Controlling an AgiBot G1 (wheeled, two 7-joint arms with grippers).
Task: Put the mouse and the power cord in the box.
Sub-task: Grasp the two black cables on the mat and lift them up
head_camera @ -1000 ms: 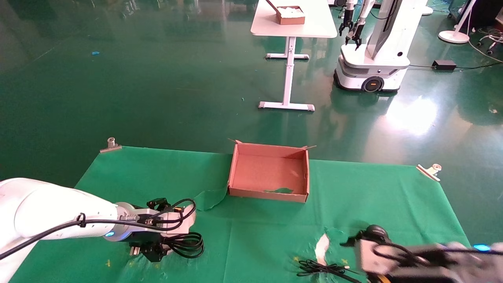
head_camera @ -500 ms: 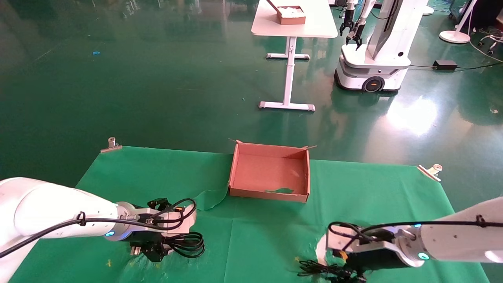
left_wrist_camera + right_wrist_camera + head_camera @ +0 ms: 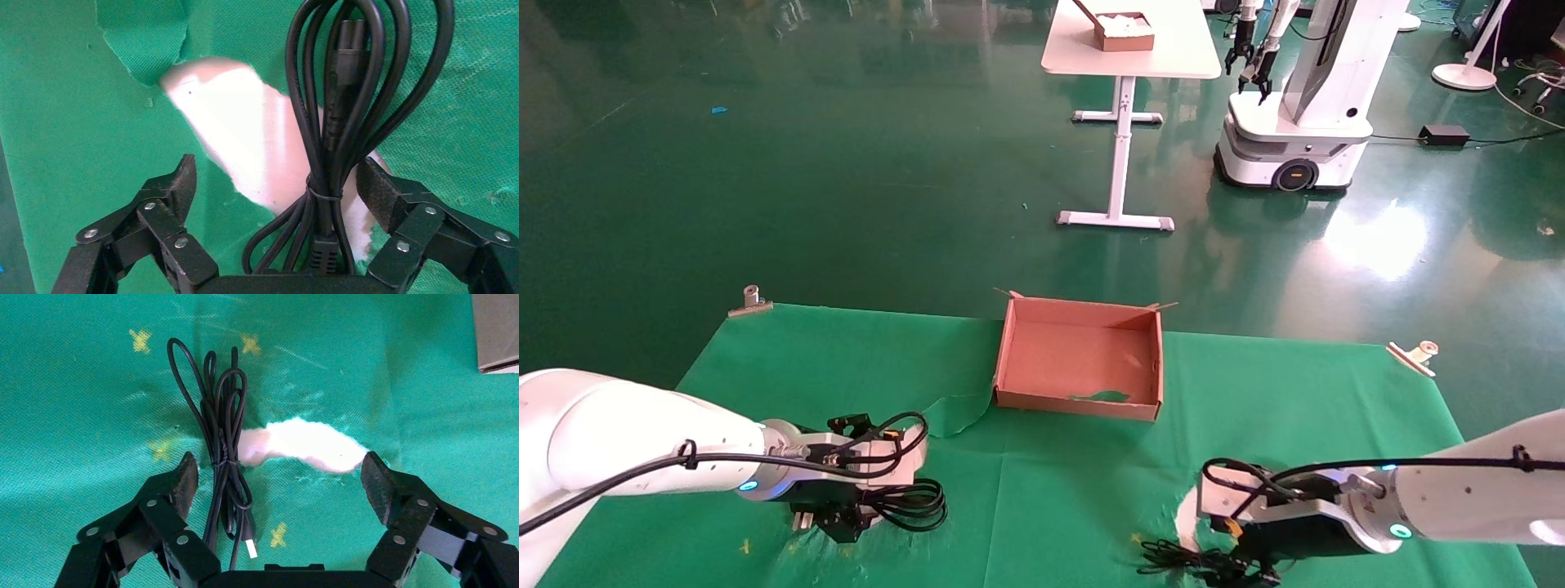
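The power cord lies coiled on the green cloth at the near left. In the left wrist view the power cord, tied at the middle, runs between the open fingers of my left gripper, close to one pad. My left gripper is low over it. My right gripper hangs open at the near right over a thin black wire bundle with a USB plug, close to one finger. The mouse body is hidden under the right arm. The box stands open and empty at the far middle.
The cloth is torn, with a white patch showing beside the wire bundle and a folded flap near the box. Metal clips hold the far corners. Beyond stand a white table and another robot.
My right arm has swung in from the near right and settled low over the thin wire bundle, covering the mouse that showed before. The left arm has barely moved.
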